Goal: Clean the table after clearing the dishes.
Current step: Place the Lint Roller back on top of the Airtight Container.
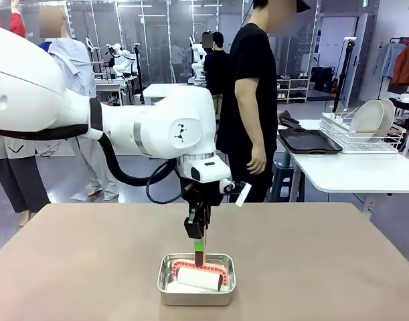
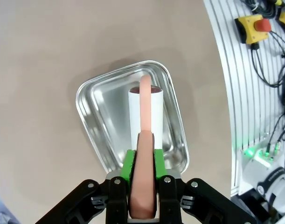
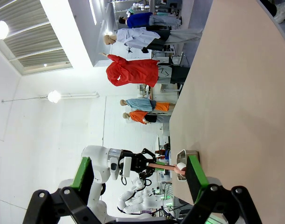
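Left gripper [image 2: 142, 205] clamped on the pink handle [image 2: 143, 186] of a lint roller, handle pinched between the green pads [image 2: 128, 163]. Handle long axis running straight out from the gripper along the fingers; in the front view, hanging vertically below the gripper. White roll [image 2: 144, 109] at the far end of the handle, directly ahead of the fingertips, lying across the floor of the steel tin [image 2: 93, 105]. Cannot tell whether the roll rests on the tin floor or sits just clear of it.

Tin walls surrounding the roll on all sides: obstruction to any sideways sweep. Judged requirement for the coming move: settle the roller down in the tin, then open the gripper to release it there.

Worktop surface spread beyond the tin in every direction from the left gripper. Plates [image 1: 373, 115] stowed in a wire rack [image 1: 355, 137] on the white side table, dark tray [image 1: 310, 142] beside the rack, all well apart from the gripper.

Right gripper [image 3: 137, 186] jaws apart, nothing between them, well apart from the tin; left gripper the nearer one. Person [image 1: 254, 87] standing at the far side, beyond the worktop edge.
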`<state>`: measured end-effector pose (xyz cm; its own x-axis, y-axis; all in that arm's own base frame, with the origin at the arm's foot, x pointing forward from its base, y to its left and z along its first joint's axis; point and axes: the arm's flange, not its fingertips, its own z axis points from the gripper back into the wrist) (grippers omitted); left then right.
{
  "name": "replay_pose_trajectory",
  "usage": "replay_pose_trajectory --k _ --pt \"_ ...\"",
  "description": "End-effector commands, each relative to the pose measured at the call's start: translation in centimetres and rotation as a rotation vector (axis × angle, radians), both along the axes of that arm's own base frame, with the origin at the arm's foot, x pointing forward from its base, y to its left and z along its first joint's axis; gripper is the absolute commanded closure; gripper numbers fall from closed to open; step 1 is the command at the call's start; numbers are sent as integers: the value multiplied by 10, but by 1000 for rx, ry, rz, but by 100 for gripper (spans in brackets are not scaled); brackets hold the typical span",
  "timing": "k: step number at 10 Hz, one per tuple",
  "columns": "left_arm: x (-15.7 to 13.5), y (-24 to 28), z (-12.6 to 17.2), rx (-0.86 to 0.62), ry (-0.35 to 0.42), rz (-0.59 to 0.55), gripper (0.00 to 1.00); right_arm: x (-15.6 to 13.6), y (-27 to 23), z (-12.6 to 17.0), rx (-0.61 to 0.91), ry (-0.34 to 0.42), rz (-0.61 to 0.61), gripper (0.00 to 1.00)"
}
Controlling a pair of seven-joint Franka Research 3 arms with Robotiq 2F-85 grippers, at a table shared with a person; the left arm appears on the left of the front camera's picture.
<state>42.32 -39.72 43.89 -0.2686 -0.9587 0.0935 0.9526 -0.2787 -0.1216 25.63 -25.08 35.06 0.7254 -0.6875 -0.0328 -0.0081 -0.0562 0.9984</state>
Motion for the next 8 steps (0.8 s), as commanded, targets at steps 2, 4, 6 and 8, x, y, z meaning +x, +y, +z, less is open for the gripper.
replay_pose_trajectory --k 2,4,6,8 --pt "14 -2 3 15 31 64 79 -4 3 3 -3 -6 4 0" --pt "34 3 8 8 68 91 79 -4 3 3 -3 -6 4 0" --pt "50 5 3 22 172 119 79 -4 3 3 -3 -6 4 0" --pt "59 6 -1 0 202 157 79 -4 3 3 -3 -6 4 0"
